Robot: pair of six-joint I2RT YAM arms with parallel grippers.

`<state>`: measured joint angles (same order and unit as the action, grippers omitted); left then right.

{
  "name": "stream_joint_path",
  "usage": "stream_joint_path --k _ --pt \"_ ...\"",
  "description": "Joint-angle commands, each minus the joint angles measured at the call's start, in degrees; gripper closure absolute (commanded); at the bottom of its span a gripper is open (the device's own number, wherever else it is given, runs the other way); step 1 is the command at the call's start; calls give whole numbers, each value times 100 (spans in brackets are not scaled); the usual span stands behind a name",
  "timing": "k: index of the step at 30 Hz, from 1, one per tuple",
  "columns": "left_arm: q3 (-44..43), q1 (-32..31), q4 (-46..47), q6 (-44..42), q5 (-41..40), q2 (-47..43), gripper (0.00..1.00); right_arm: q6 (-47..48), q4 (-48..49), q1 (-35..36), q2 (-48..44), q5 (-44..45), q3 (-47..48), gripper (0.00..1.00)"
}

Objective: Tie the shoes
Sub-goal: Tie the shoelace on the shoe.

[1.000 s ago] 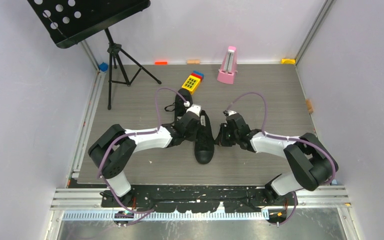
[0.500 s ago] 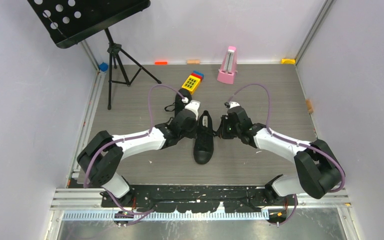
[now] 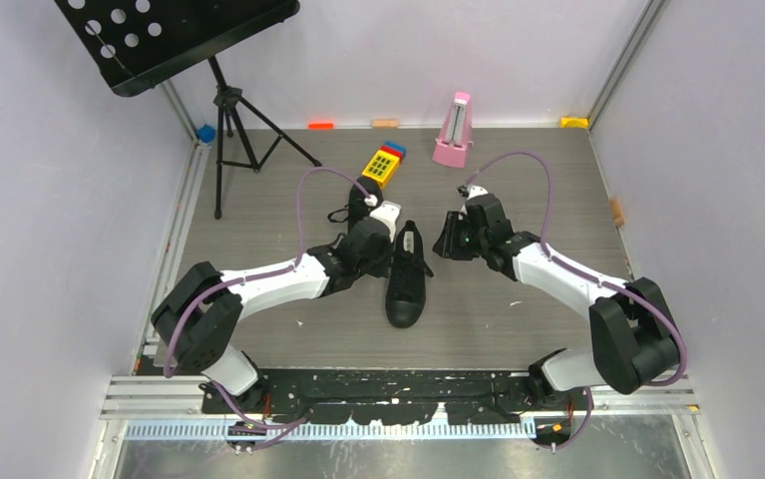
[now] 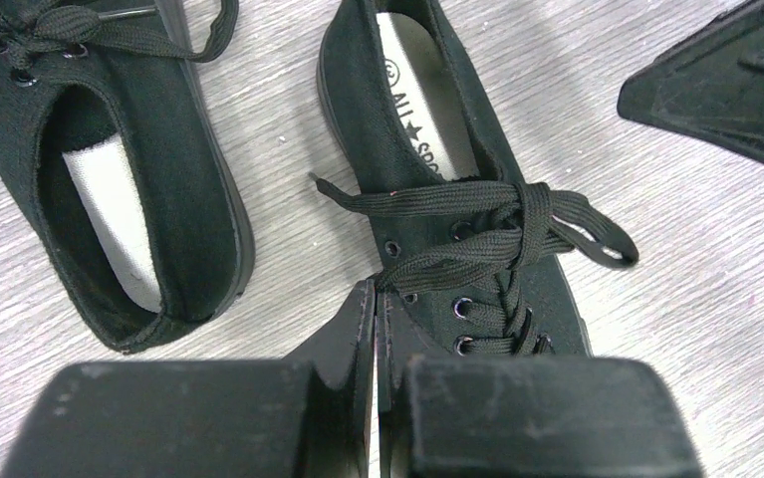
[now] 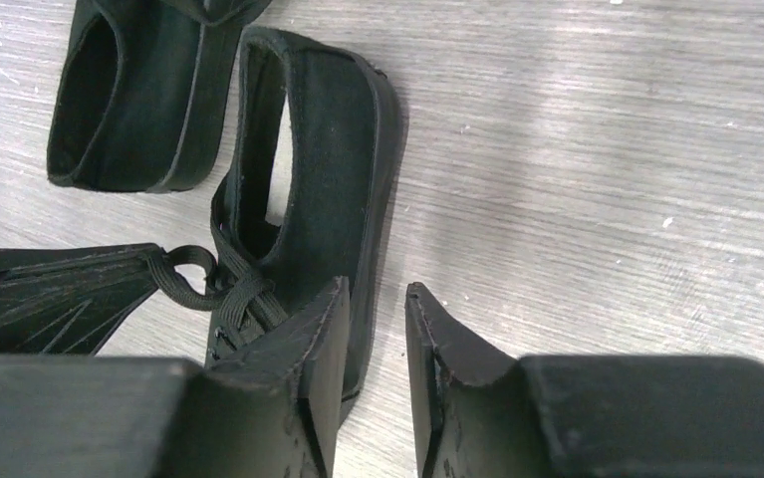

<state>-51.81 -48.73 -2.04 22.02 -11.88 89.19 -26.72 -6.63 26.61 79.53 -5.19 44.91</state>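
Seen from above, the left gripper [image 3: 390,254] sits right at the lacing of the middle shoe [image 3: 407,289]. The right gripper [image 3: 445,244] hovers off that shoe's far side, apart from it, over the table [image 3: 538,200]. The second shoe is mostly hidden under the left wrist.

In the left wrist view, the jaws are pressed to a slit and a strand of the lace [image 4: 477,199] runs straight into their tips, so it looks pinched there. The loose, half-made knot lies just ahead of the jaws, and the second shoe [image 4: 188,189] lies off to their left.

In the right wrist view, the jaws stand narrowly parted with only bare table between them. The middle shoe's wall is just beside the left-hand finger, and the knot lies further that way.

Nothing pins the shoe, so a pull from the left jaws may drag it across the table rather than tighten anything. The strand is caught only at the tips and may slide out. The floppy loop on the right could pull through and undo the knot. The right jaws are narrow and close to the canvas — they could close on the shoe wall instead of the lace.
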Motion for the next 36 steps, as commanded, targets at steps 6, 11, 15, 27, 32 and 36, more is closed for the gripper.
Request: stream_joint_path --k 6,11,15,27,32,36 --pt "-341 26 -301 -85 331 -248 100 248 -69 -29 -766 -1045 -230 61" --pt "-396 35 -415 -68 392 -310 100 206 -58 -5 -800 -1723 -243 68" --pt "-519 39 -626 -49 504 -284 100 113 -47 293 -621 -1967 -129 69" --pt "-667 54 -803 -14 511 -158 100 639 47 465 83 -1669 222 69" --pt "-678 70 -839 -22 485 -147 100 939 126 471 150 -1642 300 64" --pt "-681 98 -874 -41 485 -153 100 1092 64 465 272 -1628 423 63"
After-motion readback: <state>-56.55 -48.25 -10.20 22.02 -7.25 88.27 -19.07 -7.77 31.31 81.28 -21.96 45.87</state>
